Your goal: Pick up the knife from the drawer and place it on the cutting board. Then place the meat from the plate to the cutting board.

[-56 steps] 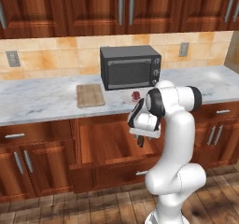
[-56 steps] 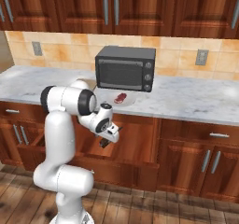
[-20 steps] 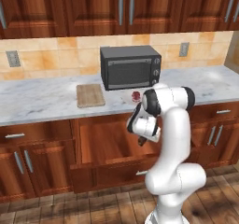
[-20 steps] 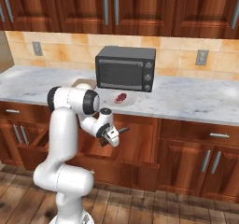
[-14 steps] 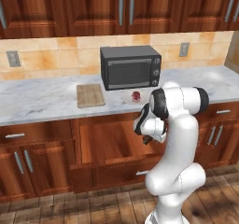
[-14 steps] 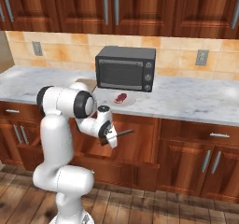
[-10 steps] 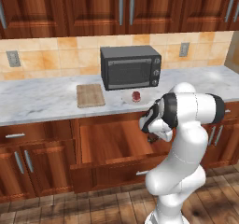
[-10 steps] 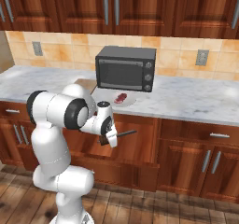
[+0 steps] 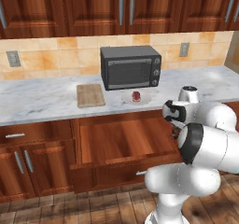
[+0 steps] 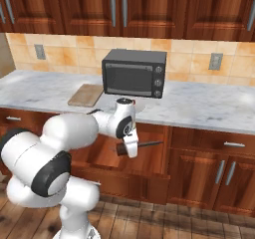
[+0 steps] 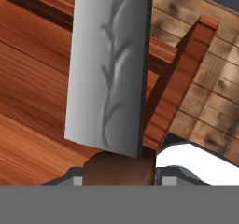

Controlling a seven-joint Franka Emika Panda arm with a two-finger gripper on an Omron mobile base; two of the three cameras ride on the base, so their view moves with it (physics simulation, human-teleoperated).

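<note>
The tool (image 10: pixel 130 146) gripped the knife (image 10: pixel 142 145) by its dark brown handle above the open reddish wooden drawer (image 9: pixel 122 146), the broad grey blade (image 11: pixel 108 66) streaked and flat. On the marbled worktop (image 9: pixel 42 101), the tan rectangular cutting board (image 9: pixel 90 95) lay left of the round white plate (image 9: pixel 145 98) carrying dark red meat (image 9: pixel 136 95), before a black microwave (image 9: pixel 130 66).

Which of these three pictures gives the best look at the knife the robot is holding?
The hand view: the knife shows its broad grey blade close up, with the brown handle at the bottom. In the right base view it is a thin dark sliver sticking out of the gripper above the open drawer. In the left base view I cannot make it out.
</note>
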